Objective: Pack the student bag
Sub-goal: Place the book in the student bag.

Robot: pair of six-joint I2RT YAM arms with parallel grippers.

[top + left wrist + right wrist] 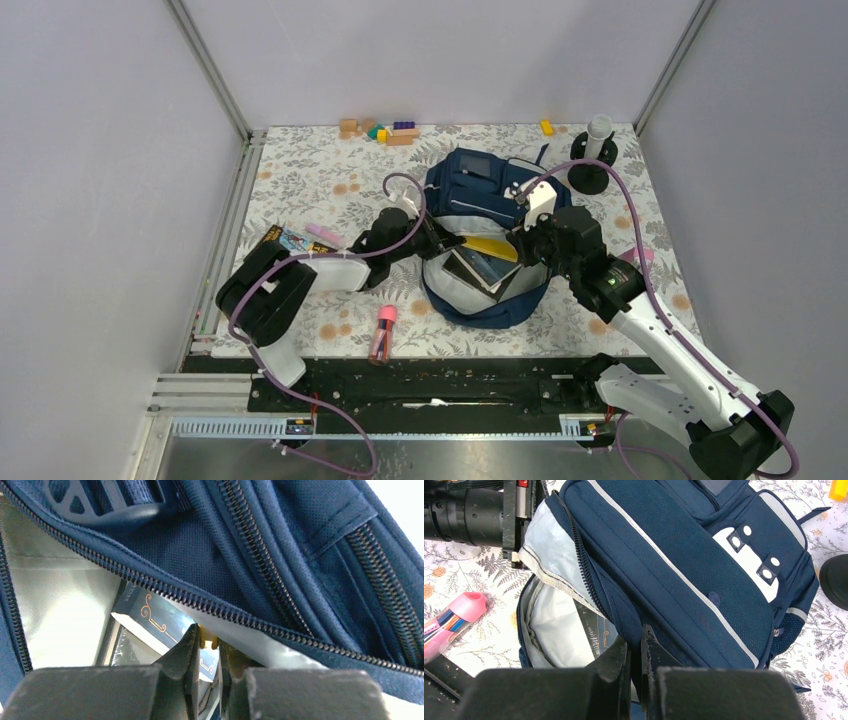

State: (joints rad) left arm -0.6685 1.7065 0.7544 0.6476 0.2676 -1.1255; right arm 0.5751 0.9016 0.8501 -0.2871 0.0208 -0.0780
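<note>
The student bag (478, 185) is a navy backpack lying in the middle of the table, its main compartment held open toward the arms. Its silver lining (55, 610) shows, and a dark book with gold ornament (150, 611) lies inside beside something yellow (492, 247). My left gripper (207, 640) is shut on the yellow thing in the opening, with a small yellow piece showing between its tips. My right gripper (635, 640) is shut on the navy fabric of the right rim. In the top view the left gripper (455, 242) and right gripper (520, 242) flank the opening.
A pink-capped tube (383, 332) lies near the front edge and shows as the tube (454, 614) in the right wrist view. A book with a colourful cover lies left. Wooden blocks (385, 130) and a yellow block (547, 127) sit at the back. A black stand (593, 165) is back right.
</note>
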